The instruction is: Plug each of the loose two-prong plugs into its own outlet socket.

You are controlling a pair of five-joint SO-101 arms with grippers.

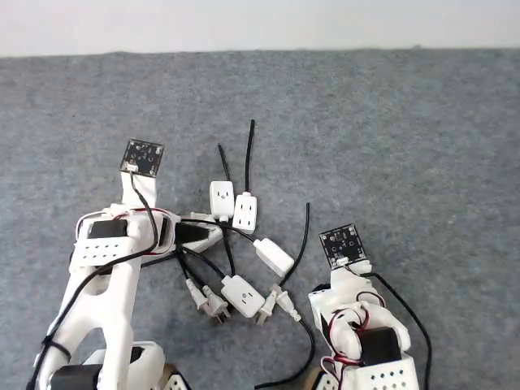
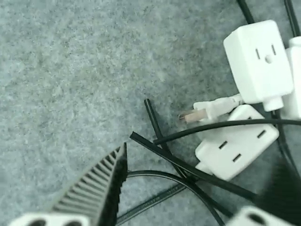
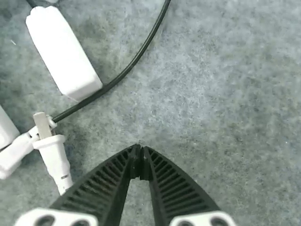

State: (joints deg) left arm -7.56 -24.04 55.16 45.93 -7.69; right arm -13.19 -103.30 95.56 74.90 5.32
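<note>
Nothing plugged yet: left fingers (image 2: 101, 188) apart over cords (image 2: 188, 165), two-prong plug (image 2: 209, 109) just beyond; right fingers (image 3: 113, 183) together, empty; sockets (image 2: 261, 61) vacant.

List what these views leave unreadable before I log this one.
Left wrist view: one outlet socket, cut by the picture edge; its slots unseen.
Right wrist view: a second plug beside the whole plug, cut by the edge; the rest unseen.
High view: black cords bunch under the left gripper; which plug each feeds is untraceable.
</note>
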